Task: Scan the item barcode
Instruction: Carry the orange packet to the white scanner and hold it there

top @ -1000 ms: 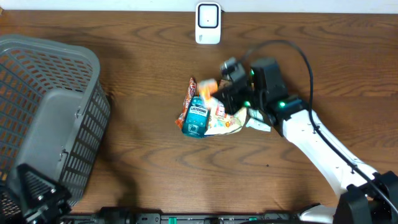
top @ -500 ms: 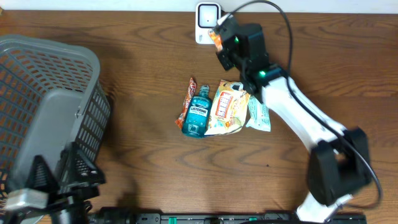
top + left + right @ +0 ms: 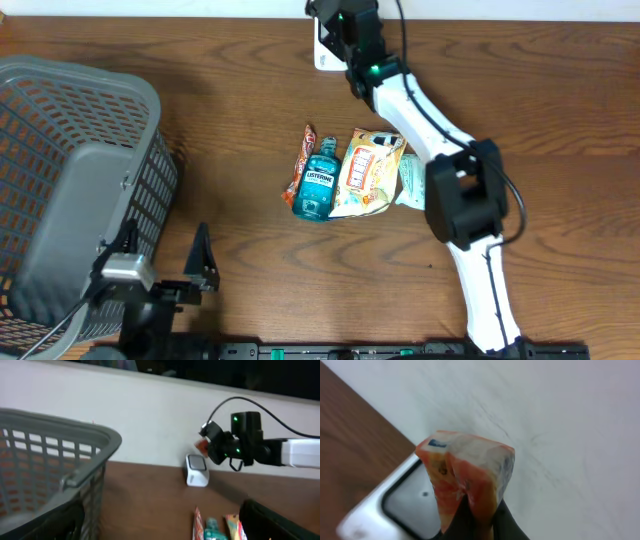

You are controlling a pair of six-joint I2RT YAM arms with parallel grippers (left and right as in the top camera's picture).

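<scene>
Our right claw point(image 3: 476, 522) is clenched on the orange packet point(image 3: 465, 477), just above the scanner point(image 3: 407, 505) at the table's point(image 3: 560, 120) far edge. Our left claw point(image 3: 160, 262) hangs released beside the basket point(image 3: 80, 150). We should turn the barcode squarely to the window and hold steady.

White arm point(image 3: 420, 100) with black joints point(image 3: 465, 195) and green lights point(image 3: 373, 70).
</scene>
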